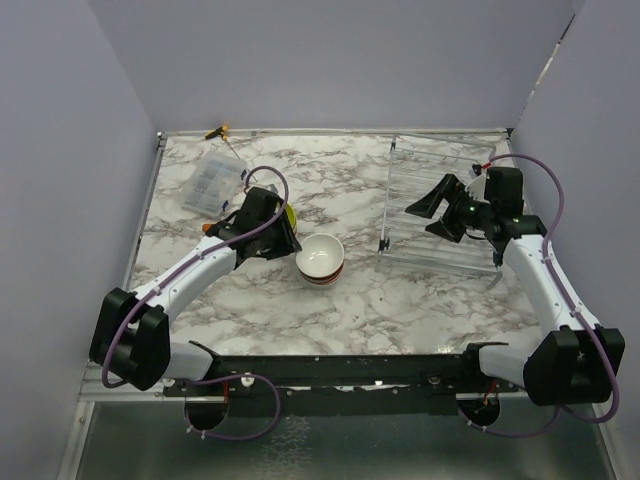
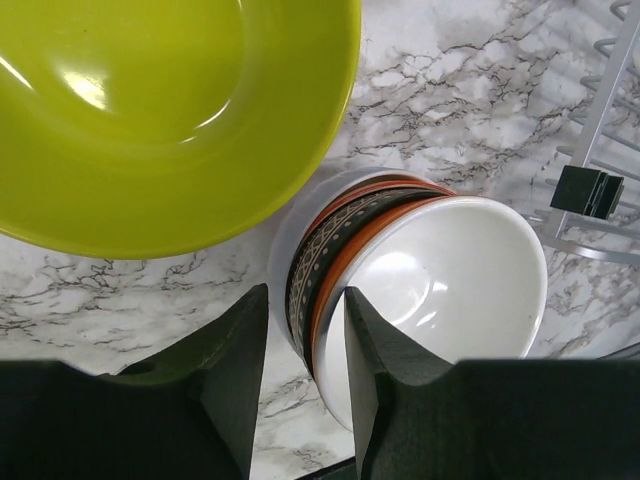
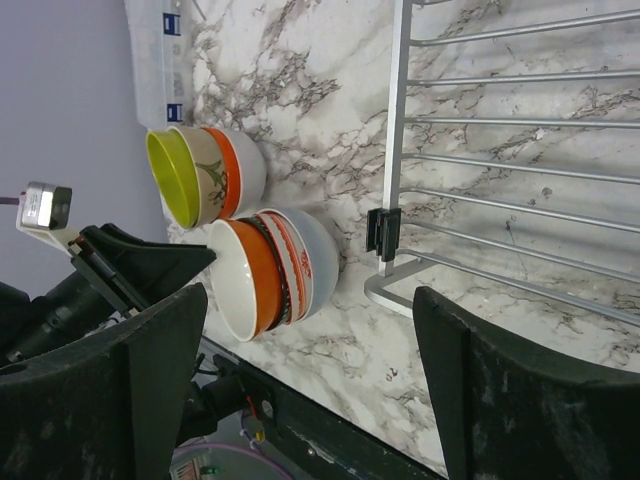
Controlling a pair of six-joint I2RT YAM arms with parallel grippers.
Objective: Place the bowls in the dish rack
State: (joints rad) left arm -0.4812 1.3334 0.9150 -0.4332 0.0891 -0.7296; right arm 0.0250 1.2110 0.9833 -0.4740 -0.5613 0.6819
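- Top: left gripper sits between the lime stack and the white stack. The rack lies to the right, under the right gripper.
- Left wrist: fingers stand narrowly apart at the white stack's rim; whether they grip, I cannot tell.
- Right wrist: jaws spread wide, empty. The rack's bars below are bare, leaving room.

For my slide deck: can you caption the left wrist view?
Left gripper, jaws apart, near a nested stack of bowls, white bowl innermost, lime green bowl alongside, dish rack beyond.
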